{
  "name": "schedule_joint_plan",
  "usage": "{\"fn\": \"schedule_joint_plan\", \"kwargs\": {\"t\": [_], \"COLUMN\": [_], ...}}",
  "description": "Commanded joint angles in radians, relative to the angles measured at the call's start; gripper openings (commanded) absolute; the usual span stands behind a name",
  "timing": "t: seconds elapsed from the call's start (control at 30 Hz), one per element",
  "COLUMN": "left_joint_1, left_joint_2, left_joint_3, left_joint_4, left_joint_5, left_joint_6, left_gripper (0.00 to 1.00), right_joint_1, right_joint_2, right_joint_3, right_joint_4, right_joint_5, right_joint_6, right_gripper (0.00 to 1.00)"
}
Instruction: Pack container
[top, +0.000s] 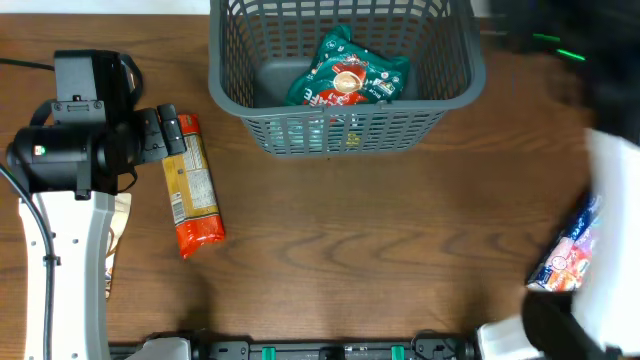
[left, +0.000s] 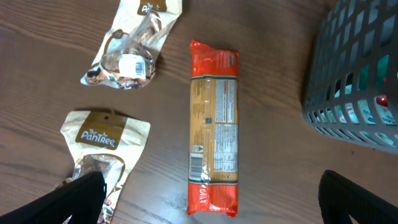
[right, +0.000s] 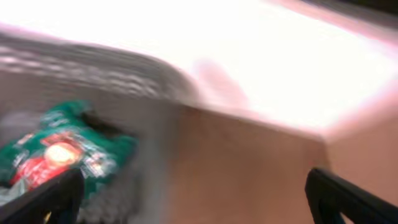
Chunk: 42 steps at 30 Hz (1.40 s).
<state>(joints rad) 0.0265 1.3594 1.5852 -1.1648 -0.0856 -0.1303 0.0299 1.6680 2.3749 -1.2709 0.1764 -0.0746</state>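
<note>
The dark grey slotted basket (top: 345, 125) stands at the back middle of the table with a green and red snack packet (top: 348, 75) inside. A long orange and red packet (top: 190, 185) lies flat to its left. My left gripper (top: 170, 128) is open over that packet's far end; in the left wrist view the fingers (left: 211, 208) straddle the packet (left: 213, 127) without touching it. The basket's corner (left: 357, 81) shows at the right there. My right arm (top: 610, 220) is blurred at the far right. Its gripper (right: 199, 199) is open and empty, with the green packet (right: 56, 155) to its left.
Two beige PanTree packets (left: 134, 43) (left: 102, 143) lie left of the orange packet, partly under my left arm (top: 60, 230). A blue and red packet (top: 568, 250) lies at the right by my right arm. The table is brown wood.
</note>
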Motion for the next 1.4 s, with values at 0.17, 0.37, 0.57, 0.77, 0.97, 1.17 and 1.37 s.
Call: {"fn": "schedule_joint_plan", "kwargs": {"t": [0.17,0.37,0.57,0.77,0.97,1.17,1.37], "left_joint_1": [0.006,0.006,0.006,0.006,0.006,0.006,0.006], "left_joint_2": [-0.002,-0.002,-0.002,-0.002,-0.002,-0.002,-0.002], "left_joint_3": [0.002,0.002,0.002,0.002,0.002,0.002,0.002], "left_joint_4": [0.000,0.002,0.000,0.000,0.000,-0.001,0.000], "left_joint_5": [-0.011,-0.001,0.000,0.000,-0.001,0.000,-0.001], "left_joint_6": [0.006,0.006,0.006,0.006,0.005,0.005,0.005], "left_gripper": [0.99,0.99,0.99,0.99,0.99,0.99,0.99], "right_joint_1": [-0.462,-0.611,-0.640,-0.640,-0.648,-0.709,-0.787], "right_joint_2": [-0.094,-0.113,-0.187,-0.208,-0.208,-0.206,-0.190], "right_joint_3": [-0.004,-0.169,-0.540,-0.893,-1.154,-1.300,-1.371], "right_joint_4": [-0.341,-0.427,-0.358,-0.130,0.094,0.245,0.337], "right_joint_5": [0.045,-0.068,-0.090,-0.126,-0.128,-0.121,-0.121], "right_joint_6": [0.467,0.441,0.455,0.453,0.440,0.423,0.408], "right_gripper": [0.99,0.99,0.99,0.99,0.99,0.99,0.99]}}
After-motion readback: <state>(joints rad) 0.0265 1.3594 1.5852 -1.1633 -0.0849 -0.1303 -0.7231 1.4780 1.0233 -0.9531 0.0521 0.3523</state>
